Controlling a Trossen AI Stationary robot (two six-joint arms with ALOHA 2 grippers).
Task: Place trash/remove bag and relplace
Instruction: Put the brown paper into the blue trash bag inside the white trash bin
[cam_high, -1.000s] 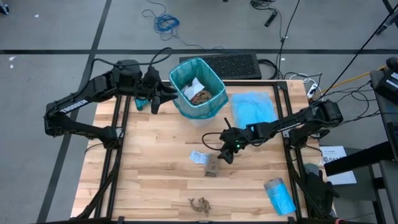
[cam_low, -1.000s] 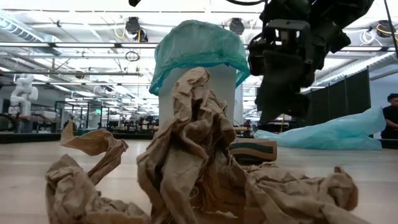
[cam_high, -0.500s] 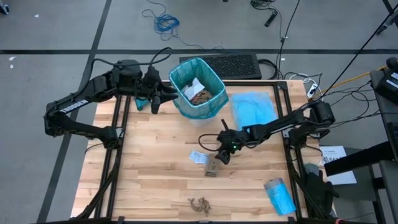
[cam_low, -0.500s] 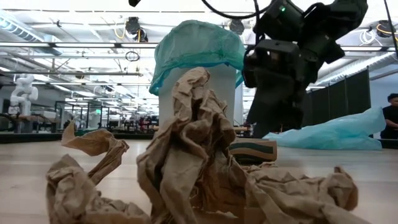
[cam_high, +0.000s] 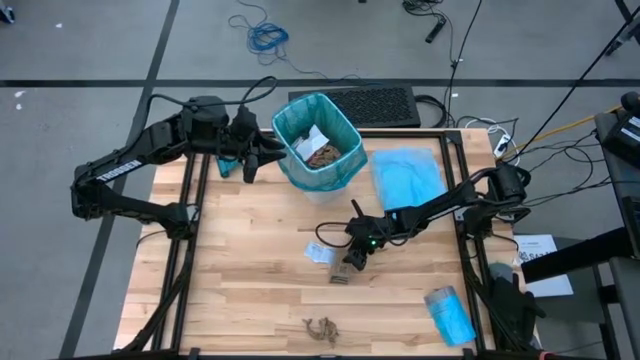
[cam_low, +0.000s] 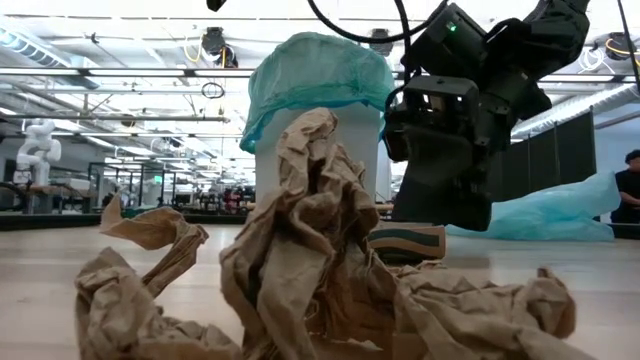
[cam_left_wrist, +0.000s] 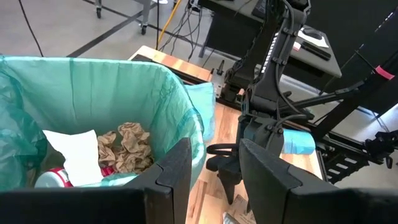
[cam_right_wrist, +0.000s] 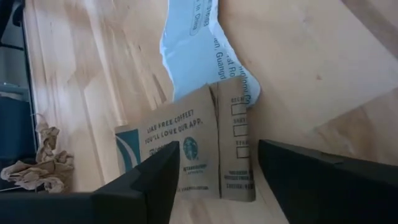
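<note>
A white bin (cam_high: 318, 142) lined with a teal bag stands at the table's far side. Inside it lie brown paper wads (cam_left_wrist: 127, 146), a white sheet (cam_left_wrist: 78, 155) and a red-and-white bottle (cam_left_wrist: 53, 178). My left gripper (cam_high: 252, 165) hovers open by the bin's left side, its fingers (cam_left_wrist: 180, 168) short of the rim. My right gripper (cam_high: 352, 262) is open, slanting down over a flat brown paper sleeve (cam_right_wrist: 186, 155) that lies on the table, one finger over it and the other beside it. A white packet (cam_high: 320, 252) lies beside the sleeve. A crumpled brown wad (cam_high: 322, 328) lies near the front edge.
A flat pale blue bag (cam_high: 408, 177) lies right of the bin, and a blue roll (cam_high: 450, 312) sits at the table's near right corner. In the low view the crumpled wad (cam_low: 320, 270) fills the foreground. A keyboard (cam_high: 375, 103) lies beyond the table's far edge.
My right gripper has sunk toward the table and shifted a little toward the left and near edges, coming down over the brown sleeve. The sleeve, the packet and the wad have stayed where they were.
</note>
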